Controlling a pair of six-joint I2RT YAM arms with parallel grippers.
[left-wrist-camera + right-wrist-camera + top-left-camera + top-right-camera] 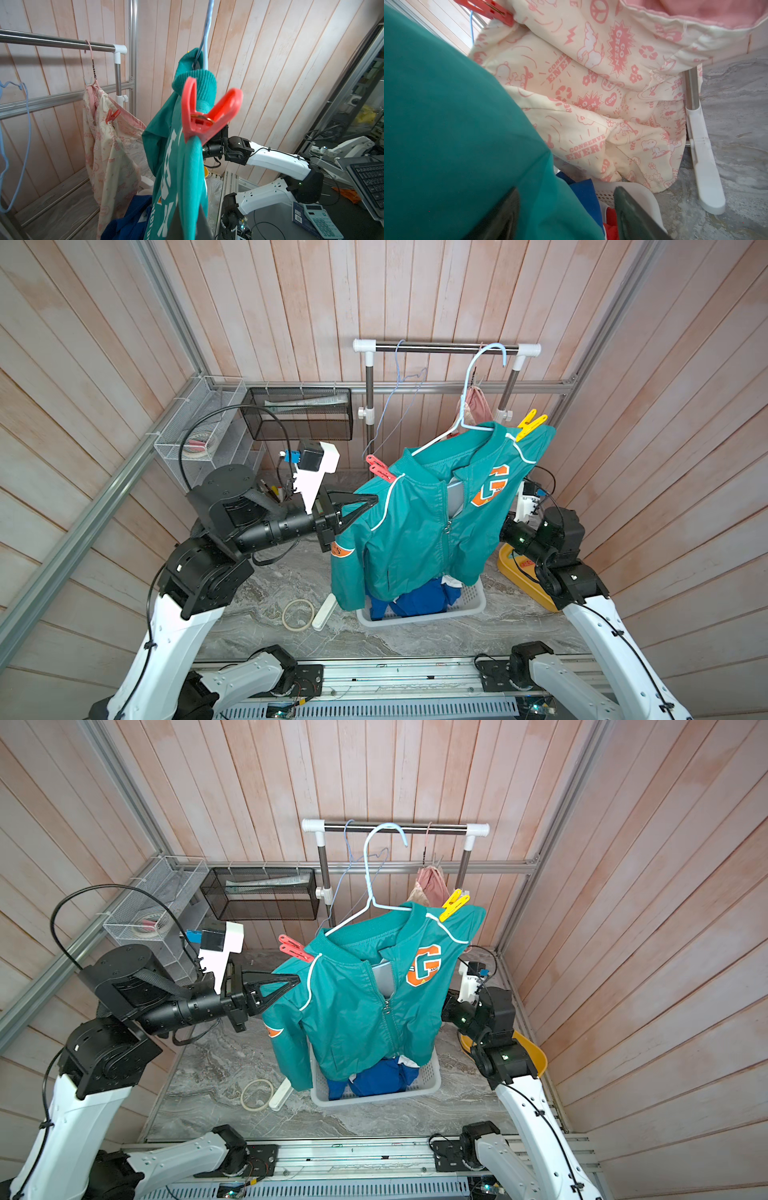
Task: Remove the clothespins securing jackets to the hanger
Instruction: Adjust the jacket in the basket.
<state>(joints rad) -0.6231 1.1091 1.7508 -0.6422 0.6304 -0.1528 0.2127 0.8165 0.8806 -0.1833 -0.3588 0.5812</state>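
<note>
A teal jacket (419, 526) hangs on a light-blue hanger (469, 406) in both top views. A red clothespin (380, 469) (204, 112) grips one shoulder and a yellow clothespin (530, 425) the other. My left gripper (374, 501) (190, 226) is shut on the teal fabric just below the red clothespin. My right gripper (566, 216) is hidden behind the jacket in the top views; in its wrist view it stands open with teal cloth between its fingers. Behind hangs a cream pink-printed jacket (591, 93) with a red clothespin (488, 10) (112, 118). A blue jacket (419, 599) lies in the basket.
A white basket (471, 605) stands under the teal jacket. The rack rail (436, 347) also carries an empty blue wire hanger (395, 406). A black mesh basket (299, 412) and a white wire basket (199, 439) are back left. A tape ring (298, 614) and a yellow bin (519, 576) lie on the table.
</note>
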